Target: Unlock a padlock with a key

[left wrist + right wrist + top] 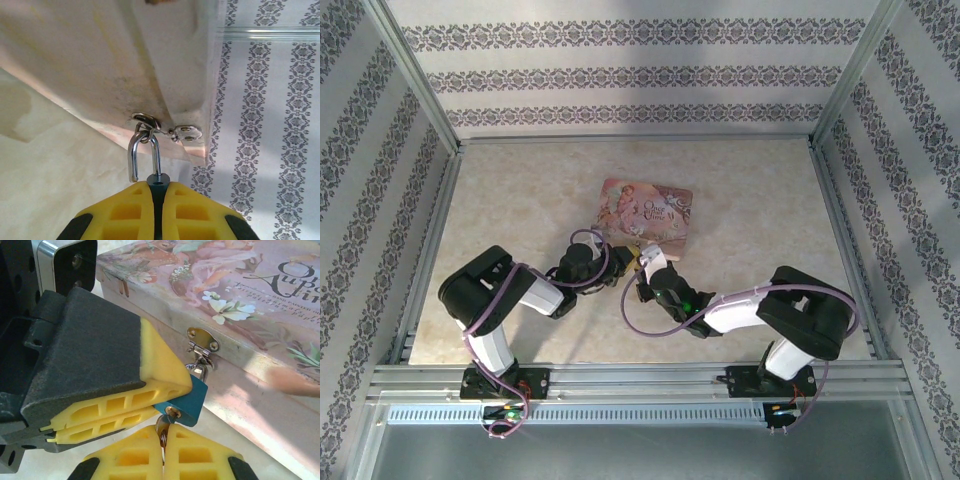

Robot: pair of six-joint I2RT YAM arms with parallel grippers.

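Hanging from the small metal hasp (pixel 202 340) on the near side wall of the flat pink illustrated tin (pixel 240 300), the tiny silvery metal padlock with a blue body (pixel 192 395) sits about the middle of the pale marbled table (pixel 520 200), just off the tin's near edge. Its silvery shackle (pixel 145 150) is threaded through the hasp ring.

The left gripper (pixel 156 187) is clenched on the padlock's blue body, its yellow fingers pressed together with only a sliver of blue showing between them. One leg of the shackle runs down into that blue part; the other ends just above a finger, and whether it is seated cannot be told.

The right gripper (pixel 163 440) is clamped on the small brass-coloured key (pixel 160 429), which meets the round keyhole in the underside of the blue body. The two grippers meet tip to tip, nearly touching, at the tin's near edge, the left from the table's left side, the right from its right.
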